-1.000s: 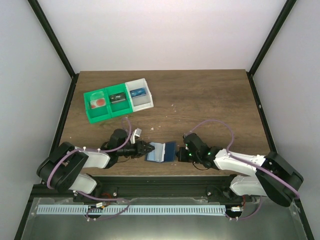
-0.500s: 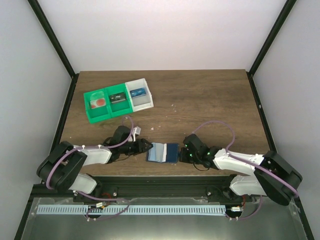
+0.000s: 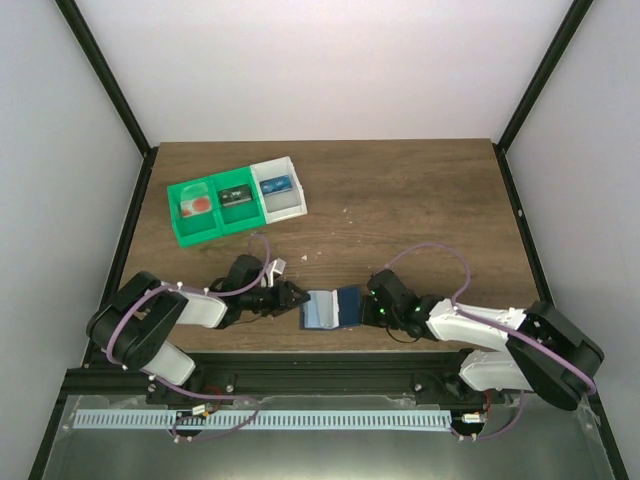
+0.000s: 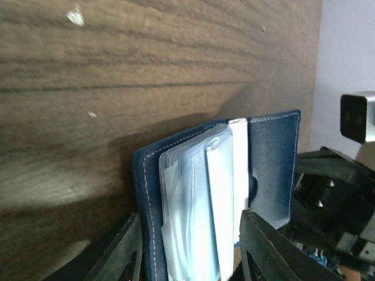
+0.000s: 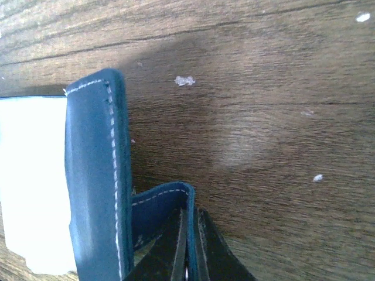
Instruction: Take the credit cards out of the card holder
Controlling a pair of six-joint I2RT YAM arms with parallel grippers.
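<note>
The blue card holder [image 3: 345,303] lies open near the table's front edge, between the two arms. In the left wrist view the card holder [image 4: 272,164] shows clear sleeves holding pale credit cards [image 4: 221,199]. My left gripper [image 4: 190,257] is open, with one finger [image 4: 126,249] outside the cover and the other finger [image 4: 263,246] beside the sleeves. In the overhead view my left gripper [image 3: 292,297] is at the holder's left edge. My right gripper [image 5: 190,216] is shut on the card holder's [image 5: 94,175] dark blue flap [image 5: 164,205], and my right gripper [image 3: 372,306] is at the holder's right edge.
A green-and-white three-compartment tray [image 3: 283,207] stands at the back left with a small item in each compartment. Pale crumbs dot the wooden table [image 3: 420,200]. Dark frame posts border the table's sides.
My left gripper's jaws have widened and now straddle the sleeves. The card holder has slid slightly right, with the right gripper still clamped on its flap.
</note>
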